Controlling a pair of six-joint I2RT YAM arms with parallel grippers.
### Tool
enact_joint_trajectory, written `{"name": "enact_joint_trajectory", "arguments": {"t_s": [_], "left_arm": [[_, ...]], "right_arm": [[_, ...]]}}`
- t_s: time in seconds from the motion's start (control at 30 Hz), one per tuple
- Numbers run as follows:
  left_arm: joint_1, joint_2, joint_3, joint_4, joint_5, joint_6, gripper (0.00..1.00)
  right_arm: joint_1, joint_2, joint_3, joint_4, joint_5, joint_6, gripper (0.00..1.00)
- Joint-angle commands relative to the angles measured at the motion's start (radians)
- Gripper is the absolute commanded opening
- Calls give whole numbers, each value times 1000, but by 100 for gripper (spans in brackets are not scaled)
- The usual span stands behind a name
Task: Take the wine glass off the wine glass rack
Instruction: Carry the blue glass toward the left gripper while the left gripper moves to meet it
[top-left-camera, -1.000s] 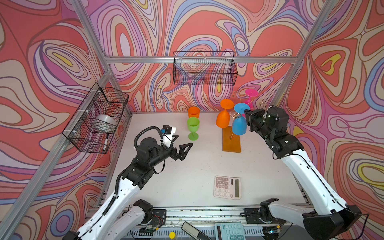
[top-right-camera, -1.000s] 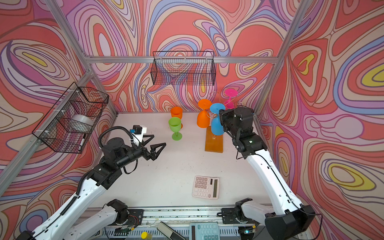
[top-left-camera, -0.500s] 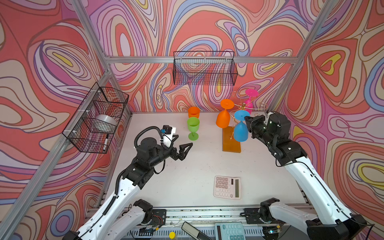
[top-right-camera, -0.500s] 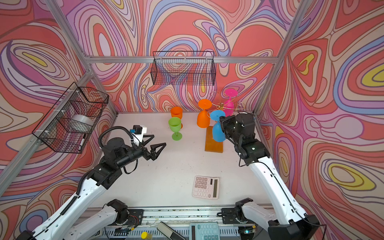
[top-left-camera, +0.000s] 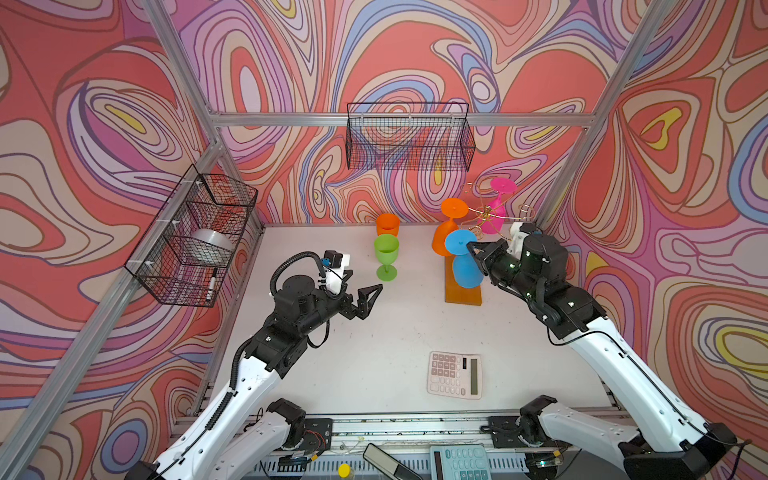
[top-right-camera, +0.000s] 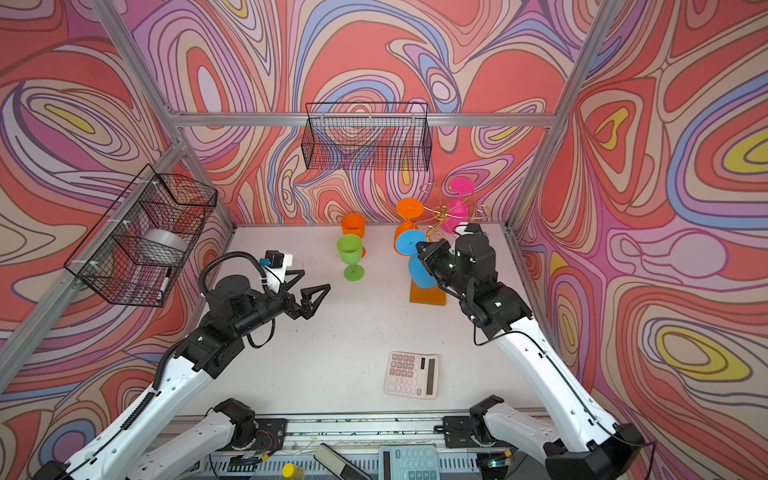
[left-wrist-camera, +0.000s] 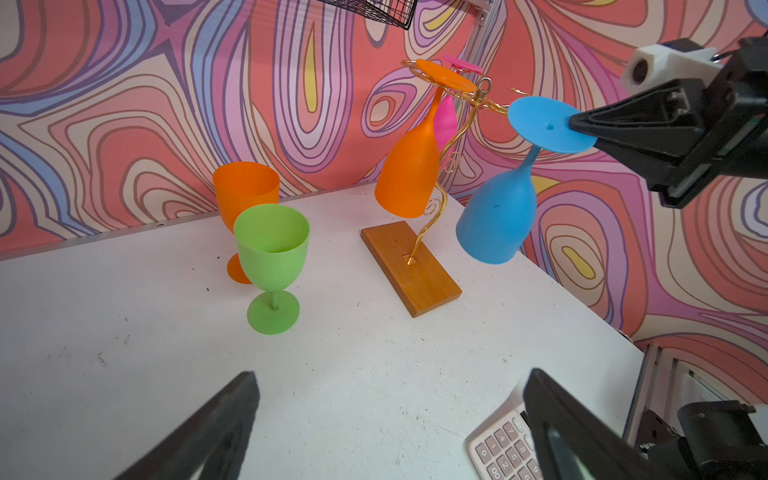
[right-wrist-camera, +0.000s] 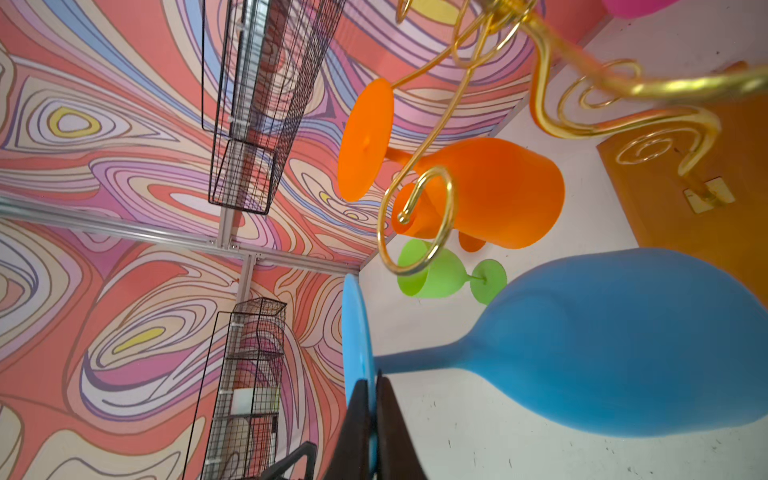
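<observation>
My right gripper (top-left-camera: 471, 248) is shut on the round foot of a blue wine glass (top-left-camera: 466, 270), which hangs bowl-down over the wine glass rack's amber base (top-left-camera: 461, 293). In the right wrist view my right gripper (right-wrist-camera: 372, 382) pinches the foot's edge, and the blue wine glass (right-wrist-camera: 623, 345) is apart from the rack's empty curled gold arm (right-wrist-camera: 419, 216). The left wrist view shows the blue wine glass (left-wrist-camera: 498, 216) just beside the gold rack (left-wrist-camera: 453, 141). My left gripper (top-left-camera: 365, 279) hovers open and empty over the table's left middle.
An orange glass (top-left-camera: 444, 239) and a pink glass (top-left-camera: 494, 216) hang on the rack. A green glass (top-left-camera: 386, 255) and an orange one (top-left-camera: 387, 224) stand upright at the back. A calculator (top-left-camera: 455, 374) lies near the front. Black wire baskets hang on the back wall (top-left-camera: 409, 137) and left wall (top-left-camera: 195, 237).
My right gripper has drawn the blue wine glass down and toward the front, away from the rack's arm. The left arm has stayed still.
</observation>
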Motion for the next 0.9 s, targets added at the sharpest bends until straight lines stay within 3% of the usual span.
{"name": "enact_joint_trajectory", "arguments": {"t_s": [0.0, 0.13, 0.33, 0.6, 0.87], "left_arm": [[-7, 6, 37, -33, -42, 15, 100], [-5, 12, 45, -52, -72, 17, 100], [-5, 34, 75, -101, -182, -25, 100], [0, 119, 275, -367, -353, -113, 100], [51, 151, 420, -498, -282, -255, 100]], "right_arm": [[47, 16, -23, 53, -29, -64, 0], [125, 63, -19, 113, -69, -105, 0], [271, 206, 81, 199, -177, -268, 0], [351, 341, 164, 290, -350, -510, 0], [364, 344, 171, 270, -325, -726, 0]]}}
